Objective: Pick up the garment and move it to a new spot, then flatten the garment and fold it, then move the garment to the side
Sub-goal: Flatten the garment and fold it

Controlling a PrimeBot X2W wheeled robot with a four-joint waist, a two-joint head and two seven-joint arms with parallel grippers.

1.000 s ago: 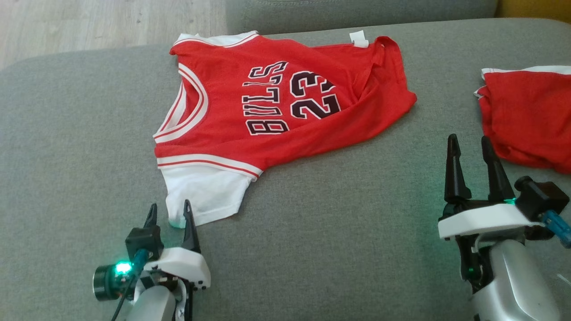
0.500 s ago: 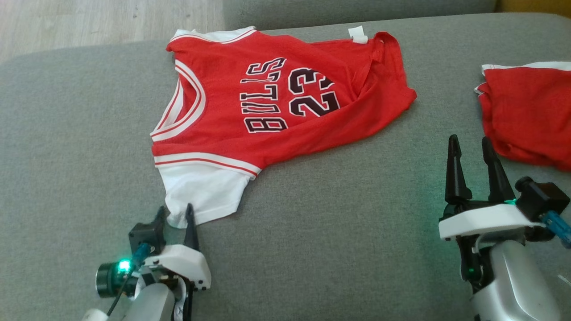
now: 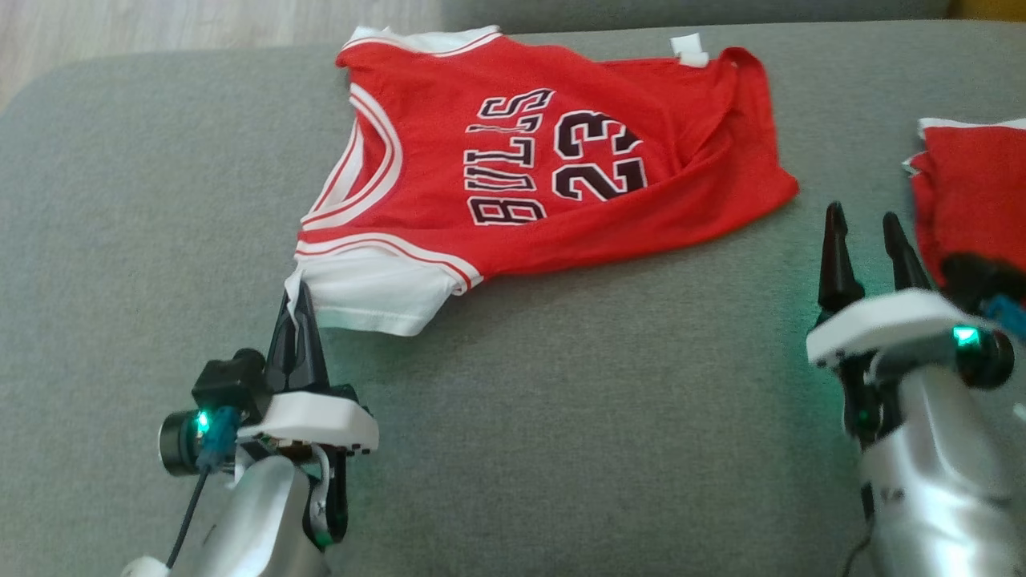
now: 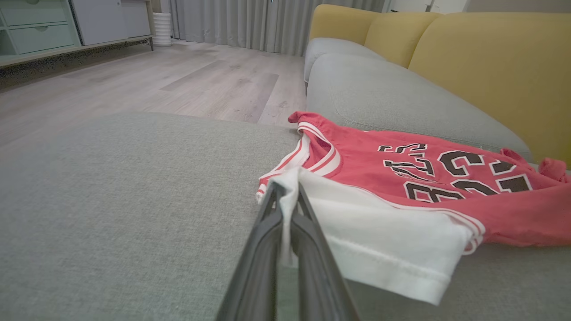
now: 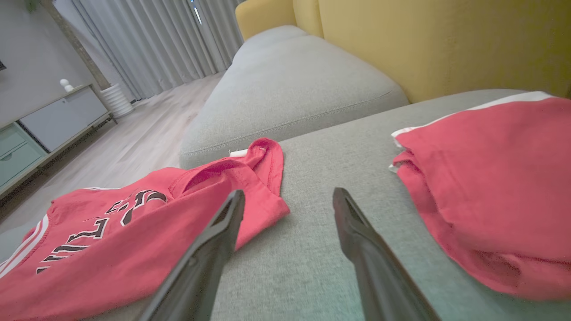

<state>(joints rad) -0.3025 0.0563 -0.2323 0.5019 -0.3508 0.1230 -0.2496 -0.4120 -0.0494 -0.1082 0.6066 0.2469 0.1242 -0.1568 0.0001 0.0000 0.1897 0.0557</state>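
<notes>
Firmly clamped on the white sleeve (image 3: 377, 292), the left gripper (image 3: 298, 308) held the red Bulls jersey (image 3: 521, 160), which stretched rightward across the grey sofa cushion (image 3: 601, 385) toward the right gripper (image 3: 870, 232), its fingers apart.

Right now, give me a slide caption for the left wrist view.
Left claw shut on the white sleeve of a red Bulls 23 jersey lying on a grey sofa cushion.
</notes>
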